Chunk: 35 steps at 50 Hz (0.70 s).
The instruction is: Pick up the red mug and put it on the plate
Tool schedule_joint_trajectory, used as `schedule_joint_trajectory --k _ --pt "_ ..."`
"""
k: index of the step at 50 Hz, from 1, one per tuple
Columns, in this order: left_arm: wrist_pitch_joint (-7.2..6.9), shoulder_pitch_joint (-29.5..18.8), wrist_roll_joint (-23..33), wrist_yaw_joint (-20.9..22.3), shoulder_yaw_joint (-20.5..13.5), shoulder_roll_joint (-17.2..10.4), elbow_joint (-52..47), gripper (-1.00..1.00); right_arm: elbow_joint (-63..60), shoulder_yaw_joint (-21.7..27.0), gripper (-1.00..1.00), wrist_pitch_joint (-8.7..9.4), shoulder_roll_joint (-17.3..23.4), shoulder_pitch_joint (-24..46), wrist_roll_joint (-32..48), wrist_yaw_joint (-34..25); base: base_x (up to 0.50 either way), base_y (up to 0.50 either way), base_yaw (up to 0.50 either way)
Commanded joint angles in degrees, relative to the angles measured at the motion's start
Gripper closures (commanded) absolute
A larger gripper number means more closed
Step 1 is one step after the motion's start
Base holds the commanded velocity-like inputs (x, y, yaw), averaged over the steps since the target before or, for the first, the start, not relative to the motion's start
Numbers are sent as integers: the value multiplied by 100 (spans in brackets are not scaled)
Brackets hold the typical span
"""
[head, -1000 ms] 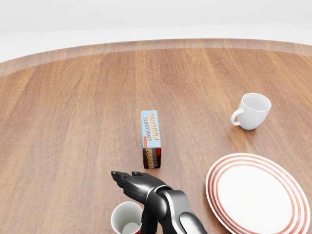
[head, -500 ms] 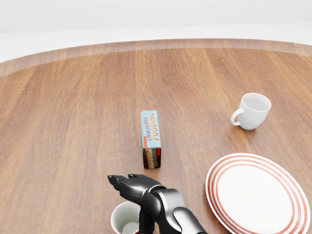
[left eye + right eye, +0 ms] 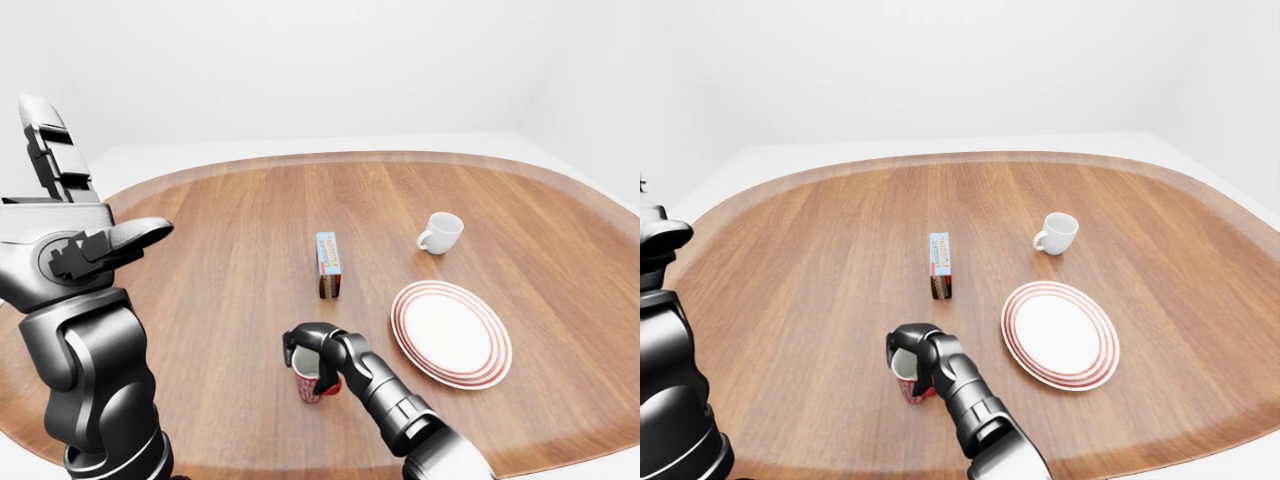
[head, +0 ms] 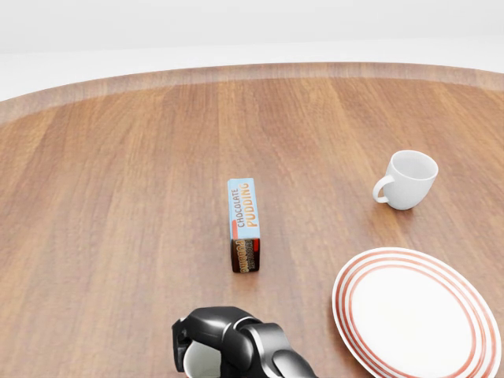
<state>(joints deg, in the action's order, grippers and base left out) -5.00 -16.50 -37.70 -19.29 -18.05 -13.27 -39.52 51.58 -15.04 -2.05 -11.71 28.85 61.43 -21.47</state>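
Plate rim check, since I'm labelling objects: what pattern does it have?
The plate is white with concentric red rings round its rim, clearest in the head view.

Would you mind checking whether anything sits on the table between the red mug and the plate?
Nothing visible does. The right hand is curled over the red mug, and bare table runs from it to the plate. The pudding box and white mug stand farther up the left-eye view, off that path.

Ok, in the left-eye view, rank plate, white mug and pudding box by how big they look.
1. Plate, clearly largest.
2. Pudding box and white mug look about alike; the mug stands farther up the view, so I won't rank them.
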Motion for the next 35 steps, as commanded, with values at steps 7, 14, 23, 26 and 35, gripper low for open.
schedule_joint_trajectory --k 7,14,23,26,35 --pt "0 40 -4 -8 -21 15 -80 -100 -1425 -111 100 86 245 -983 292 -638 0 0 0" --pt "0 41 -42 -33 -66 -18 -108 -100 -4004 -153 100 705 588 -1996 71 -1698 0 0 0" --pt "0 92 -32 -27 -79 -16 -158 -100 -6650 125 100 705 913 -2134 -160 -1853 0 0 0" --pt "0 100 -37 -27 -80 -9 -178 -100 -7305 283 100 705 984 -2027 -119 -1853 0 0 0" --pt "0 96 -83 -54 -100 -26 -203 -100 -8084 596 100 705 1277 -2290 -74 -1853 0 0 0"
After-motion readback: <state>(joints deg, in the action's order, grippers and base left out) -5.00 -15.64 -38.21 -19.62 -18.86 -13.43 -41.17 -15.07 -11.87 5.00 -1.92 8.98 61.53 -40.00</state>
